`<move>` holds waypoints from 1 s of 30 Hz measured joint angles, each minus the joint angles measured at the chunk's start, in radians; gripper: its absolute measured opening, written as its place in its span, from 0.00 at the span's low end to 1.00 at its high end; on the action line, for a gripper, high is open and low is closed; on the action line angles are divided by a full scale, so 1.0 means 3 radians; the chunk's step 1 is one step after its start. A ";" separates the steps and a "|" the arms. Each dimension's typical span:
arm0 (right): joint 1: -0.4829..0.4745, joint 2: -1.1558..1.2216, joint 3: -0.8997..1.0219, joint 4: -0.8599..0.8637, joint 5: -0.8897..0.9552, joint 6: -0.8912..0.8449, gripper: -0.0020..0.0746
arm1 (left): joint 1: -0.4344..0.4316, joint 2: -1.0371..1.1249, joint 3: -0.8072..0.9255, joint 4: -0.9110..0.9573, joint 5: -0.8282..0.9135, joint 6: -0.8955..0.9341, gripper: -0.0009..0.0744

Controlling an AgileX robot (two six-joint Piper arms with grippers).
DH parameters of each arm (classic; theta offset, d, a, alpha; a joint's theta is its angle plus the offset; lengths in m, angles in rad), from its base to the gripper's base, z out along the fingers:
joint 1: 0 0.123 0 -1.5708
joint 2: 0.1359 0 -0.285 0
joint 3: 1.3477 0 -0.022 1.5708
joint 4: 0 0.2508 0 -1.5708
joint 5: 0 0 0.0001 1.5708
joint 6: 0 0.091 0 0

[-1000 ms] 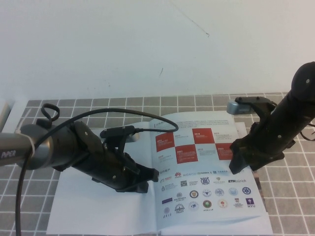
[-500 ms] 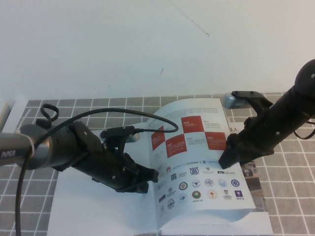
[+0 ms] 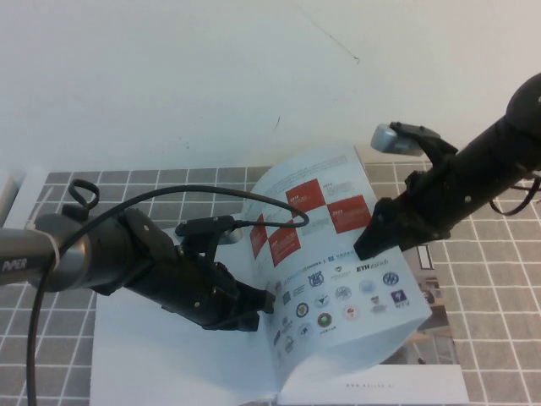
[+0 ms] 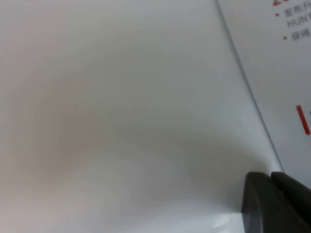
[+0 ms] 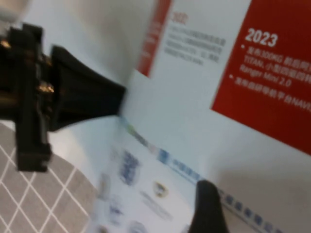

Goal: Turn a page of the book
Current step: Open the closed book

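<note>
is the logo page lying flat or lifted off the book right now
Lifted. The page arches up from the book, curling toward the spine, with the right hand at its raised outer edge. The left hand rests near the spine.

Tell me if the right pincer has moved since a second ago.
Yes. The right pincer has risen and swung leftward over the book, lifting the page.

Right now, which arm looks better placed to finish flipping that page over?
The right one, probably. Its right claw is at the lifted, curling page with its fingers wide. The left claw lies low on the book beside the spine, seemingly pinning the left side down.
</note>
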 joint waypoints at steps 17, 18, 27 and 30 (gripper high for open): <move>0.0100 0.0051 -0.0408 -0.1081 0.0655 0.1137 0.61 | 0.0000 0.0034 0.0000 -0.0126 0.0045 0.0123 0.01; 0.0141 0.0051 -0.0341 -0.1099 0.0662 0.1142 0.61 | 0.0000 0.0034 0.0000 -0.0126 0.0051 0.0140 0.01; 0.0302 0.0066 -0.0042 -0.1588 0.0544 0.1290 0.61 | 0.0008 0.0035 0.0000 -0.0153 0.0064 0.0178 0.01; 0.0302 0.0066 -0.0042 -0.1495 0.0522 0.1251 0.61 | 0.0008 0.0035 0.0000 -0.0158 0.0064 0.0190 0.01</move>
